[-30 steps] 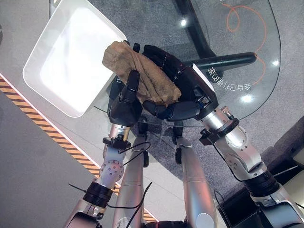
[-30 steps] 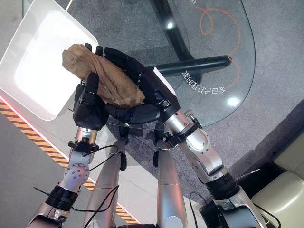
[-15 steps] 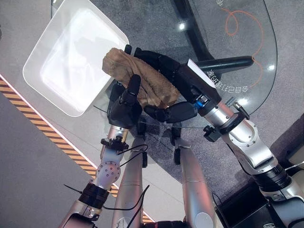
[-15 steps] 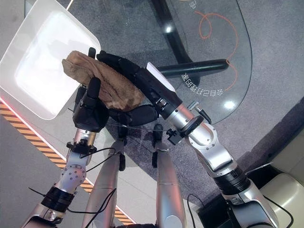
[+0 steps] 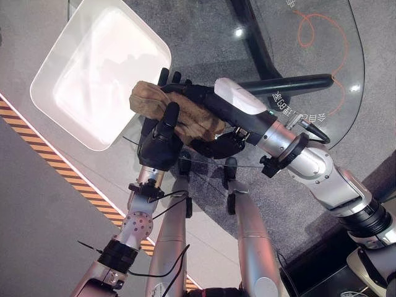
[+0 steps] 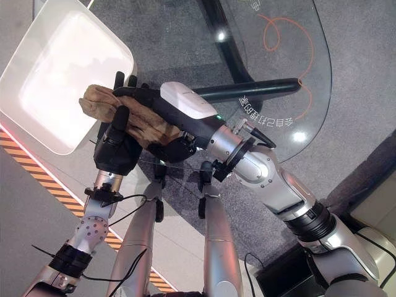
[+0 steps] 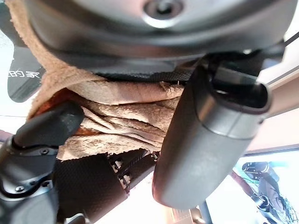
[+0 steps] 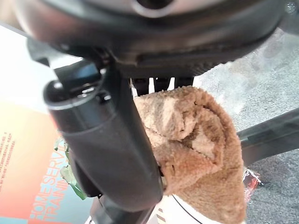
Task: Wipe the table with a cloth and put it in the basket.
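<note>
A showroom-like hall: glass table (image 5: 322,55), grey carpet (image 5: 204,37), striped floor tape (image 5: 62,170).

Illumination is bright and comes from overhead. Small lamp reflections appear as white spots on the glass surface (image 5: 322,55), well beyond the fingers (image 5: 170,77). The white tray (image 5: 93,80), just past the fingertips, is overexposed, with a soft shadow of the fingers on its near edge. In both wrist views the hand housings at close range are blurred, while the cloth (image 8: 196,140) pile between the fingers is in focus. Backgrounds there partly wash out to white.
</note>
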{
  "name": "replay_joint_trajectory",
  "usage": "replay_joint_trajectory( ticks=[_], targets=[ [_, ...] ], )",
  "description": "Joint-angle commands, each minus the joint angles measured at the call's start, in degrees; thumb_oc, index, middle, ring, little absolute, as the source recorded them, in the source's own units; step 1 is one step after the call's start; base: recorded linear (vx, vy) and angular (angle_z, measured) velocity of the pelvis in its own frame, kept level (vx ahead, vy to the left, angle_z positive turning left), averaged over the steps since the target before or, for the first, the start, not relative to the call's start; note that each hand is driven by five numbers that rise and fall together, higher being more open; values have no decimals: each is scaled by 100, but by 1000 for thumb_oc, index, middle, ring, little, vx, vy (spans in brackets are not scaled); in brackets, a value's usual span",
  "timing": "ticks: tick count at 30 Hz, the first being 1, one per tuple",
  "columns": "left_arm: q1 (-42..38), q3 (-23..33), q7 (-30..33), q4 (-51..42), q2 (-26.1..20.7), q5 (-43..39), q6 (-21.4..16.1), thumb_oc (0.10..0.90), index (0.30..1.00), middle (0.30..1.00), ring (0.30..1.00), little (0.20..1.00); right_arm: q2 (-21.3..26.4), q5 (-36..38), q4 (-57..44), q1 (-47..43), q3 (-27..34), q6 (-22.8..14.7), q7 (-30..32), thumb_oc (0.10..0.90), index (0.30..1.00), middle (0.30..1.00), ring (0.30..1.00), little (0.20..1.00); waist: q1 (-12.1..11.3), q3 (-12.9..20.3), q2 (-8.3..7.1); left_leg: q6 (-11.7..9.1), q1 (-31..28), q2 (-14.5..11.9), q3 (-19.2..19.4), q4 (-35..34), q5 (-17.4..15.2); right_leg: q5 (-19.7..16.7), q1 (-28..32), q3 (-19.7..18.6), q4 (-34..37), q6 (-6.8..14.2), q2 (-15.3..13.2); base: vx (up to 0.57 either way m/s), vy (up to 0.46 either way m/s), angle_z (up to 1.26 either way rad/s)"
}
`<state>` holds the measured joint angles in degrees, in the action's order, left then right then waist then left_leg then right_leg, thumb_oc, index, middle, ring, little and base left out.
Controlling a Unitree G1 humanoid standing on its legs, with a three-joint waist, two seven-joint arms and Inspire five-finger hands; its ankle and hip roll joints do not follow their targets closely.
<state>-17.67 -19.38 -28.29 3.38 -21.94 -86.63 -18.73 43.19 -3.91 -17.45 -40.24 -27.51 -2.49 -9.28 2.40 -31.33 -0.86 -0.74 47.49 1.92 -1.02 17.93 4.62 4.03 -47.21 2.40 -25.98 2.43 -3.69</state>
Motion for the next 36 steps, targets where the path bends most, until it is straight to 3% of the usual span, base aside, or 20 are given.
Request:
replay_joint_trajectory(
  ticks=[1,2,3,15,28,32,36],
  targets=[
    [-361,-62,-849,-1251,-18,190,-233,366,528,528,528,466,-71,337,-674,-258,110,-463,417,800,900,900,900,900,-108,153,-79,409,-333,442,153,58,-424,-805,127,-217,785,66,509,0,0,0],
    [-373,-60,-881,-1237,2,189,-237,152,345,345,345,252,-107,367,-664,-245,155,-511,488,800,900,900,900,900,-104,153,-78,412,-331,442,157,71,-433,-800,128,-223,780,65,511,0,0,0],
    [-373,-56,-904,-1238,12,181,-239,100,300,300,300,200,-124,380,-665,-234,181,-524,511,800,900,900,900,900,-102,153,-78,413,-330,441,159,76,-438,-797,129,-226,779,64,512,0,0,0],
    [-323,16,-938,-1204,124,238,-223,100,300,300,300,200,-293,581,-776,-28,664,-1162,787,800,900,900,900,900,-51,153,-79,423,-383,412,180,85,-484,-789,174,-280,772,61,519,0,0,0],
    [-146,61,-936,-1265,362,434,-231,100,300,300,300,200,-861,1413,-1051,257,1339,-2509,1442,800,900,900,900,900,-23,153,-33,450,-412,404,199,104,-526,-756,203,-340,749,47,544,0,0,0],
    [-74,76,-951,-1280,494,551,-226,100,300,300,300,200,-1166,2053,-1139,359,1516,-2929,1280,800,900,900,900,900,-16,153,-11,461,-409,413,205,113,-542,-745,195,-364,740,32,557,0,0,0],
    [-68,98,-894,-1325,576,630,-194,122,319,319,319,222,-1384,2458,-1212,437,1574,-3045,1001,800,900,900,900,900,-11,153,7,464,-390,422,209,124,-539,-741,173,-375,728,22,560,0,0,0]
  ],
)
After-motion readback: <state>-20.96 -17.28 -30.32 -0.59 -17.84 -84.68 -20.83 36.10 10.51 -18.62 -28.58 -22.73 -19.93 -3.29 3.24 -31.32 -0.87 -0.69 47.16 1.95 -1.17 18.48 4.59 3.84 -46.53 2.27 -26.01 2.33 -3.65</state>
